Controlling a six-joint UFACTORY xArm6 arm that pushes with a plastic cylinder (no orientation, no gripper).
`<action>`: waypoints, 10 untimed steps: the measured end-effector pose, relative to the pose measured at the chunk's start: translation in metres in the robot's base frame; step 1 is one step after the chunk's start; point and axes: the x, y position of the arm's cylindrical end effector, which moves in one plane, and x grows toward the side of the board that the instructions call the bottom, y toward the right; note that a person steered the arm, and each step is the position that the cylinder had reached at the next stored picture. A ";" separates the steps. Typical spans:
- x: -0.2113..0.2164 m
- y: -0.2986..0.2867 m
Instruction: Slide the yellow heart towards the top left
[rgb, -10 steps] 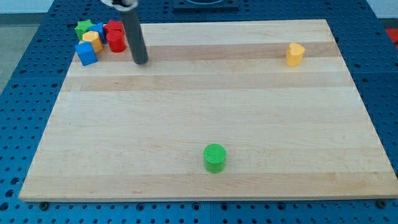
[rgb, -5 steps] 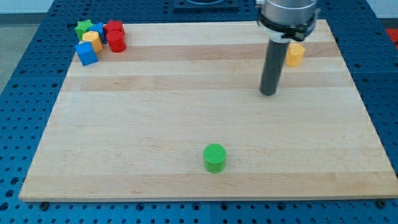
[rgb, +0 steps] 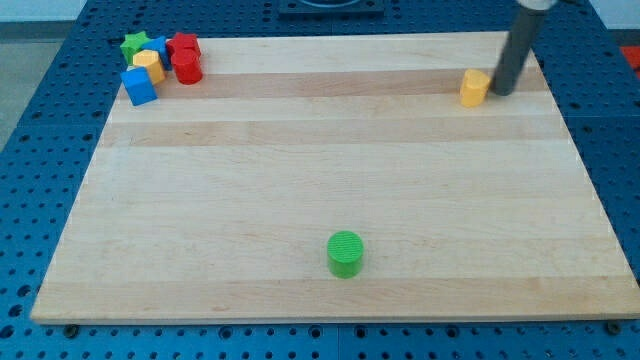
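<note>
One yellow heart (rgb: 474, 87) sits just left of my tip (rgb: 501, 92).

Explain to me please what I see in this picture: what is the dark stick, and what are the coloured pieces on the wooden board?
The dark stick is the end of a robot arm. It has no hand; its lower end, my tip, slides on the wooden board and pushes blocks. One camera looks down at the board from its near side. My tip stands just right of the yellow heart. A green cylinder sits near the view's bottom. At the top left is a cluster: green star, yellow block, blue cube, red blocks. Nothing is held.
</note>
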 end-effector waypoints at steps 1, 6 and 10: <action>0.000 -0.064; 0.035 -0.126; 0.035 -0.187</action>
